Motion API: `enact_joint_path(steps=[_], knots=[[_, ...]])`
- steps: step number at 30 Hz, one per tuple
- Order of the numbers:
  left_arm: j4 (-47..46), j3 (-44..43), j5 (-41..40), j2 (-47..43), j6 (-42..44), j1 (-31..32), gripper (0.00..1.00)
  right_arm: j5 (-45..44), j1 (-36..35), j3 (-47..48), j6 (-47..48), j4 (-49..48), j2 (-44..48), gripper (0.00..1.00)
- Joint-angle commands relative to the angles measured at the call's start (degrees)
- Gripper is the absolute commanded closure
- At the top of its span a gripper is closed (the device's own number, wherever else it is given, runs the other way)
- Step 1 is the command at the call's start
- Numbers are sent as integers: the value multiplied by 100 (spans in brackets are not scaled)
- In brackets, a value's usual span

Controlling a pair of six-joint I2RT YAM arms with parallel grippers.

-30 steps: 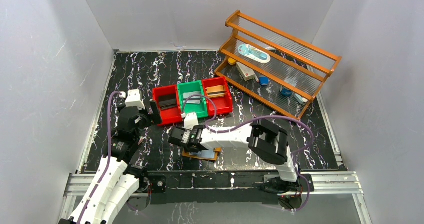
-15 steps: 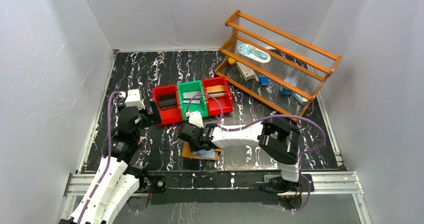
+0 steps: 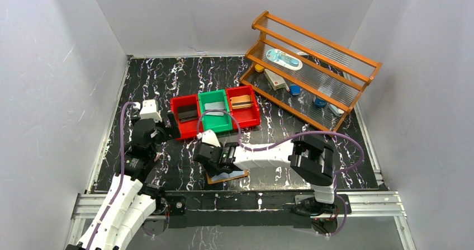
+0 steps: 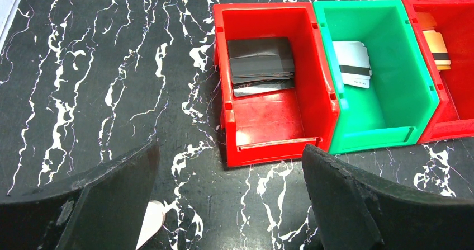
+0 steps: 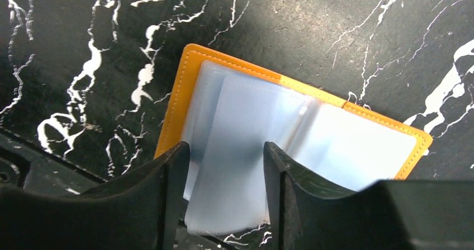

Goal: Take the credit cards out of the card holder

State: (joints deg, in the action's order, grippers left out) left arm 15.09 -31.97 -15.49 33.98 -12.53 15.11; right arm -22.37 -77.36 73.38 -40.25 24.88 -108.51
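Note:
The card holder (image 3: 228, 177) lies open near the table's front edge, tan-orange with pale blue clear pockets (image 5: 346, 149). My right gripper (image 3: 209, 156) hangs low over its left half. In the right wrist view its jaws (image 5: 226, 149) stand apart, and a pale blue clear pocket (image 5: 240, 171) lies between the fingers. The pocket fills the gap and sticks out past the holder's near edge. A credit card (image 4: 353, 64) rests in the green bin. My left gripper (image 4: 229, 155) is wide open and holds nothing, in front of the left red bin.
Three bins stand in a row mid-table. The left red bin (image 3: 184, 128) holds a stack of black cards (image 4: 261, 65). Beside it are the green bin (image 3: 219, 126) and a red bin (image 3: 251, 116) holding orange-gold cards. A wooden rack (image 3: 358, 71) fills the back right.
My right gripper swung right, then back left and nearer the front edge. The card holder has turned and shifted with it. The left arm has not moved.

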Motion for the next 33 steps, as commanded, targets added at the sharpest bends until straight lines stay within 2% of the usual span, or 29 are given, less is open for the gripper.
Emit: enact_joint_path(steps=[1, 6, 12, 15, 27, 33], knots=[[55, -139, -3, -30, 41, -26, 2, -258, -66, 499, -8, 479, 73, 35], [56, -132, 16, -55, 49, -26, 2, -518, -83, 625, -442, 780, 224, 21], [45, -125, 30, -76, 58, -26, 2, -1353, -84, 763, -1410, 1780, 98, 15], [42, -126, 46, -76, 58, -26, 2, -1492, -61, 676, -1638, 1919, 76, 13], [35, -108, 130, -26, 76, -27, 2, -1333, 250, 429, -1558, 1627, -115, 7], [29, -108, 155, 3, 84, -26, 2, -832, 397, -22, -1532, 1179, -205, 8]])
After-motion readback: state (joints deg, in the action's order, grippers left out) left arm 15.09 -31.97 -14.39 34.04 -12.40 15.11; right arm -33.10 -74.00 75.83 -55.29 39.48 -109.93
